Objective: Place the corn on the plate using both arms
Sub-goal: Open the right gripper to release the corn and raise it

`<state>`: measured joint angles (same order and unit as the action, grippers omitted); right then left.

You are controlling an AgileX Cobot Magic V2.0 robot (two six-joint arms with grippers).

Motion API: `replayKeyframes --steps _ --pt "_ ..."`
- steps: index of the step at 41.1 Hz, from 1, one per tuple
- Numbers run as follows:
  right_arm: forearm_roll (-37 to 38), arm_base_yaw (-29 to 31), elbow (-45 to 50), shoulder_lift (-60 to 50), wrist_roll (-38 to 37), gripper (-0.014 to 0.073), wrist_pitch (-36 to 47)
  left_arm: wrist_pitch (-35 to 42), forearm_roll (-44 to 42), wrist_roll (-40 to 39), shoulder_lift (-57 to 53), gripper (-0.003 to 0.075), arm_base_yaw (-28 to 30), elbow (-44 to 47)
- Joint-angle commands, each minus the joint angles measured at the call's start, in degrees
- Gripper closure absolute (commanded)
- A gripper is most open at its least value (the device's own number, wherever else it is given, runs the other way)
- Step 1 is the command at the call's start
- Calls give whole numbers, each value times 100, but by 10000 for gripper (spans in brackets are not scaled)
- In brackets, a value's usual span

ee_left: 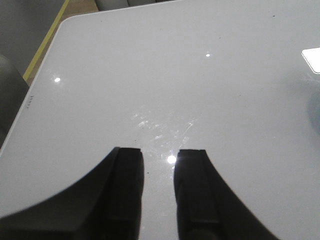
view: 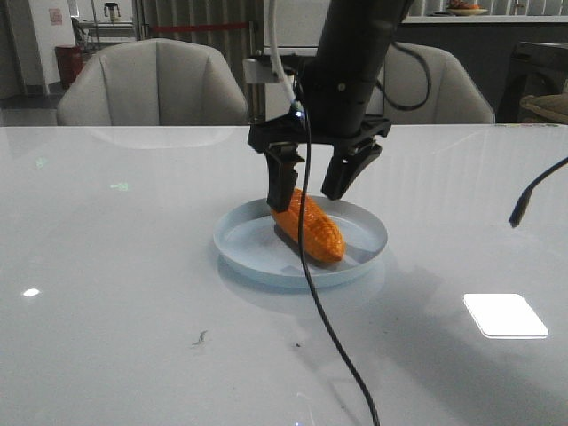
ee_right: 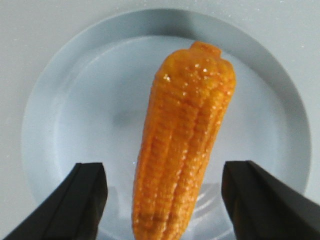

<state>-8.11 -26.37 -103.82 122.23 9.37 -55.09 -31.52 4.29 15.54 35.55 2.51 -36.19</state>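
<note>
The corn (view: pixel 309 227) lies flat inside the plate (view: pixel 241 245), near its middle, on the white table (view: pixel 115 266). In the front view its long axis runs from about 10 o'clock to 4 o'clock, with the end at 4 o'clock reaching toward the plate's near rim.

The right gripper (view: pixel 312 180) hangs directly over the corn, its jaws spread wide apart and holding nothing. From the front, one finger's tip overlaps the corn's far end and I cannot tell whether it touches; the other is clear of it. The right wrist view shows the cob centred in the gap, its long axis pointing straight out between the fingers (ee_right: pixel 85 200), with open space on both sides.

The left gripper (ee_left: pixel 159 195) sits over bare table with only the plate's edge in its view; its jaws stand a little apart with nothing between them. The right arm is by far the nearer one.

Judging by this, the placing looks done; a straight lift would clear the cob without dragging it.
</note>
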Motion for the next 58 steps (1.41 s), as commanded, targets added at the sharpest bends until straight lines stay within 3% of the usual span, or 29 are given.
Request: replayKeyframes --steps 1,13,24,33,38,43,58 --pt "92 43 -208 -824 -12 23 -135 408 30 -54 -3 466 6 -163" --pt "120 500 -208 -2329 -12 23 -167 408 30 -54 -3 466 6 -163" --pt "120 1865 159 -3767 -12 23 -910 408 30 -54 -3 466 6 -163" --pt "120 3114 1800 -5177 64 23 -360 408 30 -54 -3 466 6 -163" --pt "120 3470 2800 -6062 223 23 255 408 30 -54 -3 466 6 -163" --pt "126 3475 3809 -6856 409 23 712 408 30 -54 -3 466 6 -163" --pt "70 3438 6198 -8339 425 23 1066 408 30 -54 -3 466 6 -163"
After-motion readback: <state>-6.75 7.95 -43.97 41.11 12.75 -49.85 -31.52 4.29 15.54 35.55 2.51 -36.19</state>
